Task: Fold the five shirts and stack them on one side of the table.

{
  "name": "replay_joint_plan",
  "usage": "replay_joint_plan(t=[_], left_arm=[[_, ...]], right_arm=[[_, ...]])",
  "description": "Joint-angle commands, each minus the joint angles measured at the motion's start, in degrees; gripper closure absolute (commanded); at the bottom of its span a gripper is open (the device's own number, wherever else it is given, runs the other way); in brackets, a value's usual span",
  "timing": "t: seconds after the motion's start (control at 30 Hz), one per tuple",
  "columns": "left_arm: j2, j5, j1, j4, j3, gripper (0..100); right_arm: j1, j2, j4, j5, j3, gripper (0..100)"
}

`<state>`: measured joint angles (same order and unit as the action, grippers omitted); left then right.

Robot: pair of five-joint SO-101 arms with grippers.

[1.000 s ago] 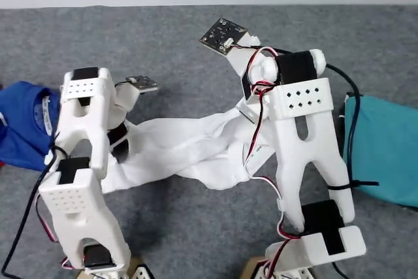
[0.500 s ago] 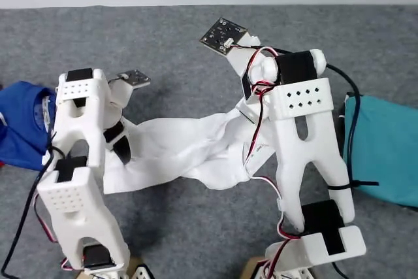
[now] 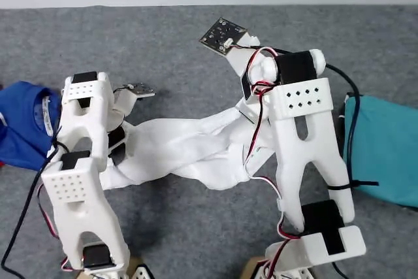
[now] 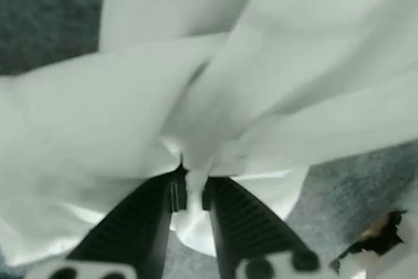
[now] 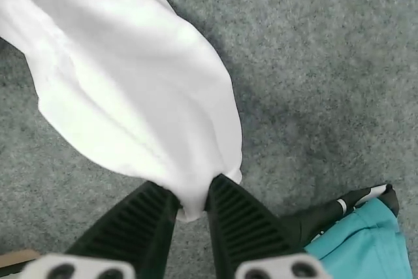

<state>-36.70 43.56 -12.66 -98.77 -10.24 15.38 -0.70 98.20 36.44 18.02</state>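
Observation:
A white shirt (image 3: 189,151) hangs stretched and bunched between the two arms above the grey table. My left gripper (image 4: 191,191) is shut on a fold of the white shirt (image 4: 215,89) at its left end. My right gripper (image 5: 192,204) is shut on an edge of the white shirt (image 5: 137,89) at its right end, and cloth drapes away from the fingers. In the high view the left arm (image 3: 81,142) stands over the shirt's left end and the right arm (image 3: 304,129) over its right end. A blue shirt (image 3: 23,122) lies crumpled at the left edge. A teal shirt (image 3: 385,145) lies at the right edge.
Grey felt covers the table (image 3: 176,44). The teal shirt (image 5: 359,240) also lies close beside my right gripper. A black cable (image 3: 349,135) runs along the right arm near the teal shirt. A pale wall bounds the far side.
The left arm has shifted slightly back to the right and toward me, and its gripper has just closed on the white shirt. The right arm has kept still.

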Motion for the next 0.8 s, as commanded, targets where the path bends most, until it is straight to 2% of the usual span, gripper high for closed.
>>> replay_joint_plan(t=[0.0,0.43,0.63,0.77], left_arm=[[9.8,0.7,-0.5,-1.8,-0.8,100],[40.4,-3.1,-1.6,-1.8,-0.8,100],[42.8,-3.4,-1.6,-1.7,-0.3,100],[38.9,-3.4,-1.5,-1.7,6.7,99]], right_arm=[[-0.9,-0.7,-0.7,0.5,3.3,98.8],[-0.9,-0.7,-0.8,0.5,3.3,98.8],[-0.9,-0.2,-0.8,0.5,3.3,98.8],[-0.9,-0.2,-2.1,0.5,3.3,98.8]])
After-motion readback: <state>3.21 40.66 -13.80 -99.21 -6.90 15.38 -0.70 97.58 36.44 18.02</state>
